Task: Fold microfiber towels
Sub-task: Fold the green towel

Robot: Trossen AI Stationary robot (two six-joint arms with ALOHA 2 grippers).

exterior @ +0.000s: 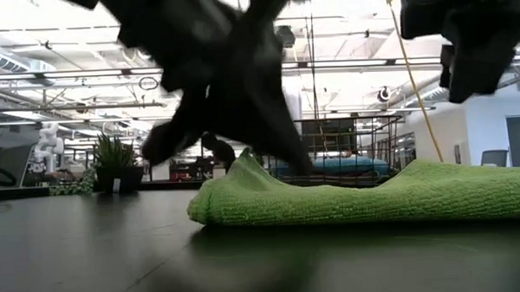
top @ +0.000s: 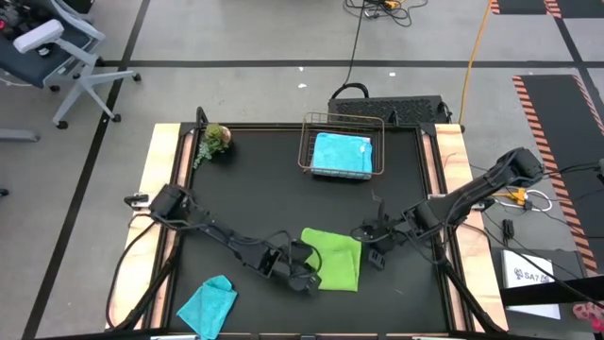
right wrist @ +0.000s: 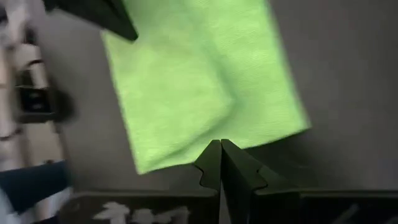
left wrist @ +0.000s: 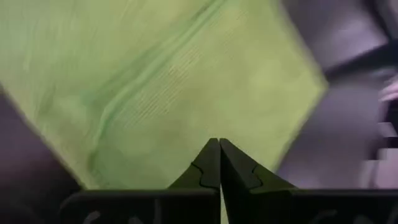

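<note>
A lime green towel lies folded on the black table near its front edge, with a raised fold at its left side. My left gripper is shut and slants down over the towel's left part. At the towel's far right corner, my right gripper is also shut and hangs clear above the table. A teal towel lies crumpled at the front left. A sky blue towel lies folded in a wire basket. My left gripper comes at the lime green towel from the table's left, slanting down, its shut fingertips over the towel's left part. Its dark fingers reach down beside the raised fold. I cannot tell whether they touch the cloth.
The wire basket stands at the back centre. A small green plant sits at the back left. Wooden strips border the black table on both sides. Bare table lies between the basket and the green towel.
</note>
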